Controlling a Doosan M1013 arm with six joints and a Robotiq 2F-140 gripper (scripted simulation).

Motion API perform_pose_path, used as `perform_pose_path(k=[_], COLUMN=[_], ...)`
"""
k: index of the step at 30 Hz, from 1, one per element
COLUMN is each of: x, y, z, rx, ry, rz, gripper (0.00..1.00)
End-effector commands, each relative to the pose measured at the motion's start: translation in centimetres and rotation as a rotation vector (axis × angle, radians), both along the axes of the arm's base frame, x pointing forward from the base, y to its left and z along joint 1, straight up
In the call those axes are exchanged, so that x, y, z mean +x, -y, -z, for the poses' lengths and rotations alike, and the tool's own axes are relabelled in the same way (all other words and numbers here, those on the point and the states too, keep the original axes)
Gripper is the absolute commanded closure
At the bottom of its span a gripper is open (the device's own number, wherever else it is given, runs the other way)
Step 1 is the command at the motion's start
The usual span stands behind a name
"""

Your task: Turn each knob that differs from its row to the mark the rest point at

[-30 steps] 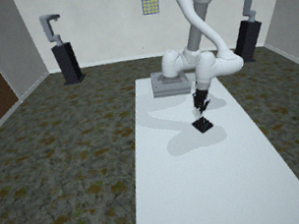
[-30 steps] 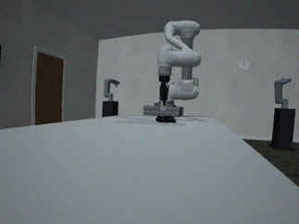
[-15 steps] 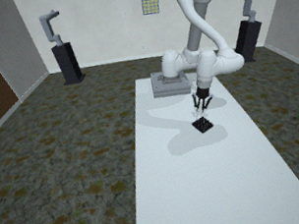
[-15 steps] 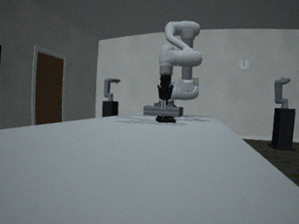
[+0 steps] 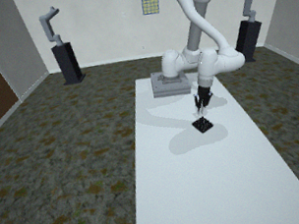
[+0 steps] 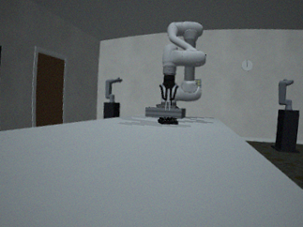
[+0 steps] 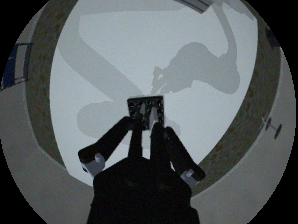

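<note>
One pincer, widely parted and gripping nothing, hung above one black knob box on one white table.

Smooth matt-white bench, glossy white arm
Between the side edges of the bench, its top looks even and unpolished. Near the far end edge, the arm has a smooth, softly shiny, painted-looking shell; its base block looks like dull grey metal. The knob box resembles dark plastic. Beyond the side edges, the floor looks rough and mottled.
</note>
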State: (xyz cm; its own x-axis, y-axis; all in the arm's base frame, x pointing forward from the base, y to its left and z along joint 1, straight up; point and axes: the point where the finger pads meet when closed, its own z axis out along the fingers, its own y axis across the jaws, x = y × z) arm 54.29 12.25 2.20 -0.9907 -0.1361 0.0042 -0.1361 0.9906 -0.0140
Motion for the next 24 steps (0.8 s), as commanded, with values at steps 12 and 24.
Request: perform_pose_path(k=[12, 24], x=[-0.25, -0.25], y=[-0.43, -0.43], z=[-0.37, -0.37], rx=[0.014, 0.014], ry=[-0.006, -0.006], rz=[-0.329, -0.329], gripper=[0.88, 0.88])
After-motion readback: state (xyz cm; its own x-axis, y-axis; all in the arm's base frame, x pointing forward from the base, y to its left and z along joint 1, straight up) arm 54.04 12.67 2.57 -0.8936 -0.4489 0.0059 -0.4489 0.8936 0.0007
